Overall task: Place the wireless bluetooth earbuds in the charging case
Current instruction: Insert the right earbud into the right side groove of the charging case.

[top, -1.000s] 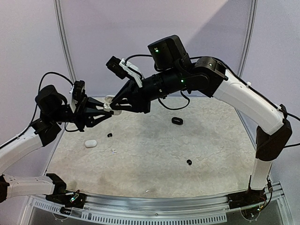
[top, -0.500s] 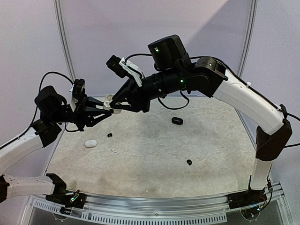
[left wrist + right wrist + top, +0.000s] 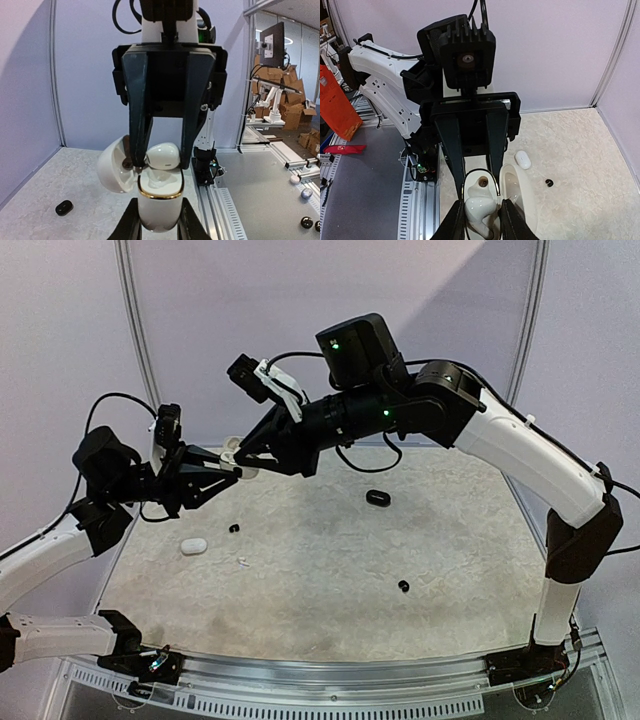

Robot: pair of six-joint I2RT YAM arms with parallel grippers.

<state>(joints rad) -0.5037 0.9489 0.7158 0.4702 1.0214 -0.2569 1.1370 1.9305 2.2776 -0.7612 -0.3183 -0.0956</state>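
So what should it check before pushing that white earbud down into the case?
1. Lid of the charging case open: ok.
2. The left gripper clamped on the case: ok.
3. The right gripper pinching the white earbud: not ok, its fingers are loose around it.
4. Earbud lined up with its socket: cannot tell, the fit is hidden.
5. Earbud fully seated: not ok, most of it shows above the case.
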